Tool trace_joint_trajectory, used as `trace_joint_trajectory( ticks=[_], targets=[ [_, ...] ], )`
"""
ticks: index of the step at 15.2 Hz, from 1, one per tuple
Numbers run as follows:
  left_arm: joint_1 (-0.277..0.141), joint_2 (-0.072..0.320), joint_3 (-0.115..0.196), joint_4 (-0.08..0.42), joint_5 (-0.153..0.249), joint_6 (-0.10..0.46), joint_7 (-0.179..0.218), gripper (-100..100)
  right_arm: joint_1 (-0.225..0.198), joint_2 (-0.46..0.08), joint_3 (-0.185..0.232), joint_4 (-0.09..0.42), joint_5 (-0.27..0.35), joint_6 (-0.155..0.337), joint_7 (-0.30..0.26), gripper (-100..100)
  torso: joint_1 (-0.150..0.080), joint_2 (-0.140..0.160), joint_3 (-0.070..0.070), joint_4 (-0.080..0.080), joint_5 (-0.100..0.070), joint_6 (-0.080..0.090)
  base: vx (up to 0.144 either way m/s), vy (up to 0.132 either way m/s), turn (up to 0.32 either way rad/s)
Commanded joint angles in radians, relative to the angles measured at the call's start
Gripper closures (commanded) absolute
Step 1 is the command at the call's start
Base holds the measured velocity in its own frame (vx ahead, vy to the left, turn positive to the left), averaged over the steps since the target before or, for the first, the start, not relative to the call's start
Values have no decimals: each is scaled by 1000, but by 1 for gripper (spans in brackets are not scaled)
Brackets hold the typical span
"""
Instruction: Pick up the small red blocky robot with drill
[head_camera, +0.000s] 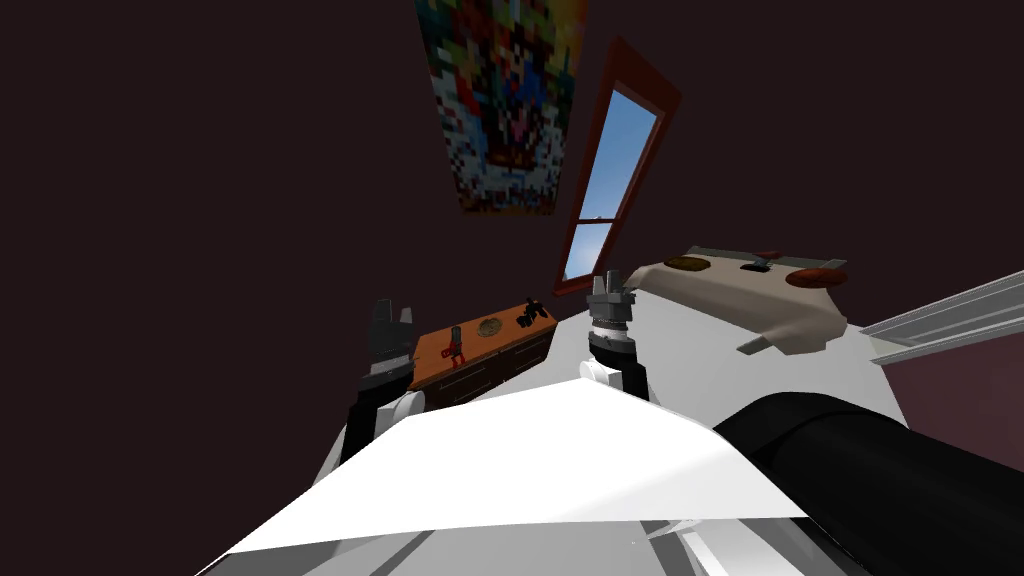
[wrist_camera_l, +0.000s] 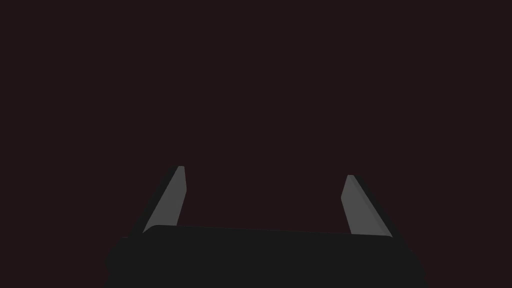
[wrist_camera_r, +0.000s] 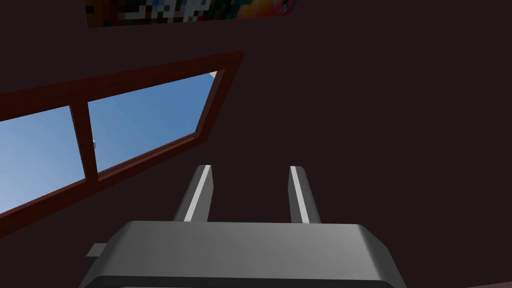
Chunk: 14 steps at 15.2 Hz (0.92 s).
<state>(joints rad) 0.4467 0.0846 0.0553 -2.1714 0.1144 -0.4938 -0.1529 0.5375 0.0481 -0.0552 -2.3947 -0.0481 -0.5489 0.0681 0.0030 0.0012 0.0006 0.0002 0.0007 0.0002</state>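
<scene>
1. Left gripper (wrist_camera_l: 265, 172): fingers spread wide, holding nothing, facing a dark wall (wrist_camera_l: 250, 75)
2. Right gripper (wrist_camera_r: 250, 167): narrower gap, empty
3. Red toy robot (head_camera: 455, 347): small, blocky, upright on the dresser (head_camera: 510, 333) top, beyond both grippers

At about eleven o'clock from me, a small red figure (head_camera: 455, 346) stands on the brown dresser (head_camera: 471, 348), but it is too small to tell its shape or any tool on it. At two o'clock from it, on the same top, lie a round thing (head_camera: 489, 326) and a dark thing (head_camera: 530, 313), both too small to name. The dresser's left end is hidden behind the left gripper (head_camera: 393, 309). The painting (head_camera: 505, 100) at twelve o'clock is cut off by the top edge. On the bed (head_camera: 720, 290), at two o'clock, a little dark thing (head_camera: 757, 265) is too small to tell. In the right wrist view, the window (wrist_camera_r: 140, 120) is cut off by the edge.
</scene>
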Motion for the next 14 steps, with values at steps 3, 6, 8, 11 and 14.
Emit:
trace_joint_trajectory(
  ticks=[3, 6, 8, 11, 14],
  targets=[
    [-23, 24, 12, 78, 1, 47, -1, -100, 0, 0, 0, 0, 0, 0, 0, 0, 0, 0, 0, 0, 0, 0, -17, 34, -61],
    [-29, 31, 16, 113, 2, 61, 0, -100, 0, 0, 0, 0, 0, 0, 0, 0, 0, 0, 0, 0, 0, 0, -11, 25, -49],
    [-36, 37, 21, 146, 3, 77, 0, -100, 0, 0, 0, 0, 0, 0, 0, 0, -1, -1, 0, 0, 0, 0, -10, 26, -56],
    [-51, 48, 31, 213, 4, 108, 1, -100, 0, 0, 0, 0, 0, 0, 0, 0, 0, -1, -1, 0, 0, 0, -6, 33, -58],
    [-67, 55, 41, 284, 6, 141, 2, -100, 0, 0, 0, 0, 0, 0, 0, 0, 1, -1, -1, 0, 0, 0, -8, 41, -78]
  ],
)
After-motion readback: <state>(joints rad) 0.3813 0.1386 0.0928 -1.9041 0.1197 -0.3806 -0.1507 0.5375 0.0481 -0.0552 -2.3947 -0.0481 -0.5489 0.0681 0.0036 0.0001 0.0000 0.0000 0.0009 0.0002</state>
